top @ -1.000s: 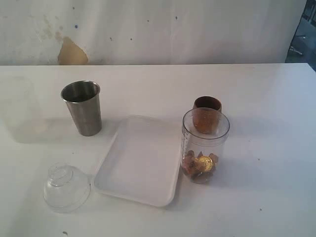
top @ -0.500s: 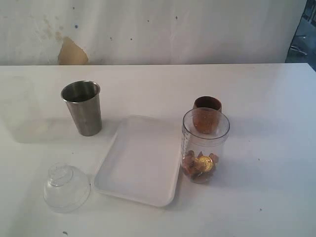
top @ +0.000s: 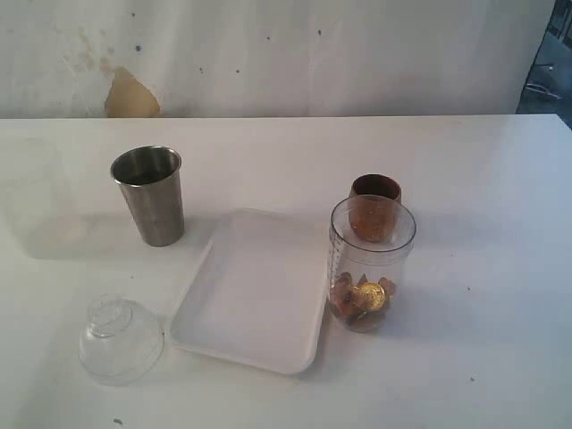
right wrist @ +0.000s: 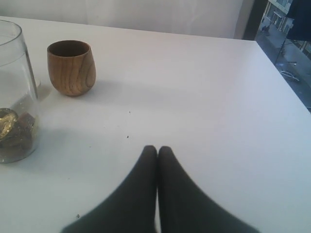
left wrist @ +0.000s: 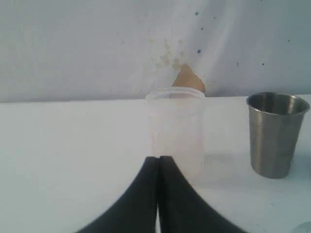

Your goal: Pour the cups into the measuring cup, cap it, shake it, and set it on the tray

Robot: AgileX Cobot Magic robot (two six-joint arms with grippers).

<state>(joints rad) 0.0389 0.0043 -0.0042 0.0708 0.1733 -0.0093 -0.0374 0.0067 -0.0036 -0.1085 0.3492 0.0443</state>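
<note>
The steel tumbler [top: 150,195] stands upright at the left of the table, and the brown wooden cup [top: 375,198] stands just behind the measuring cup [top: 371,259]. That clear cylinder is uncapped, beside the tray's right edge, with gold and brown pieces at its bottom. The white tray [top: 255,295] lies between them, with nothing on it. Neither arm shows in the exterior view. My left gripper [left wrist: 158,158] is shut on nothing, with the tumbler [left wrist: 274,133] off to one side. My right gripper [right wrist: 157,148] is shut on nothing, well short of the wooden cup [right wrist: 71,67] and measuring cup [right wrist: 14,97].
A clear domed lid [top: 121,340] rests on the table in front of the tumbler, left of the tray. A frosted translucent cup [left wrist: 176,126] stands right in front of my left gripper; it is faint at the far left [top: 36,201]. A stained white wall backs the table.
</note>
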